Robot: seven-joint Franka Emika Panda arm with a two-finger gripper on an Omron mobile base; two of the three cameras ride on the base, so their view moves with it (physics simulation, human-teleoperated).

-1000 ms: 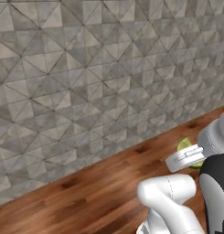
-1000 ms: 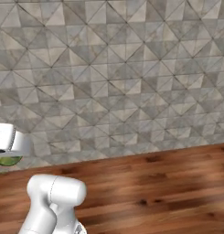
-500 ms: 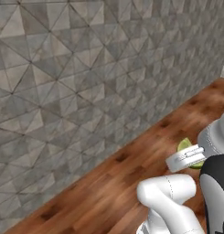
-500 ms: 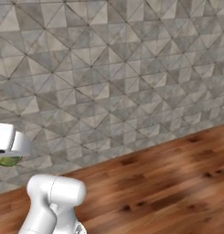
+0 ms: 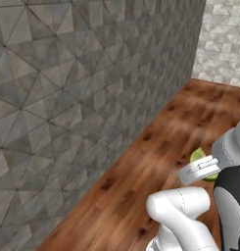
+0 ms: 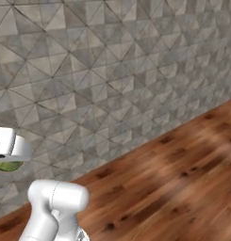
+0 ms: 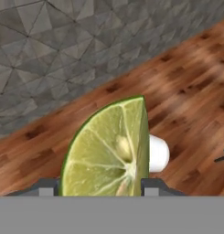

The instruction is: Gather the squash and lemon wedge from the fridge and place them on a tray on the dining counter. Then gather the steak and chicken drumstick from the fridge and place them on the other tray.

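The whole picture has swung since a moment ago. The grey tiled wall (image 5: 82, 98) now runs off slanted, and a far corner with a paler wall (image 5: 224, 41) has come into the left base view. That is the camera turning with the base, not the things moving. The lemon wedge (image 5: 205, 164) sits in the same spot by the arm as before.

In the left base view the wedge is a small yellow-green bit peeking out behind the white hand, on the right side, above the brown wood floor (image 5: 156, 162). The white arm (image 5: 182, 215) bends up near the bottom.

In the right base view only a thin green sliver of the wedge (image 6: 7, 165) shows under the white hand at the left edge. This view has no far corner, just the tiled wall and the floor.

The hand view shows what the other 2 do not: the pale cut face of the wedge (image 7: 109, 153), big and close, with its lines and a seed. It stands upright in the gripper (image 7: 99, 187), whose jaws are clamped on it from both sides. Floor and wall lie behind it.
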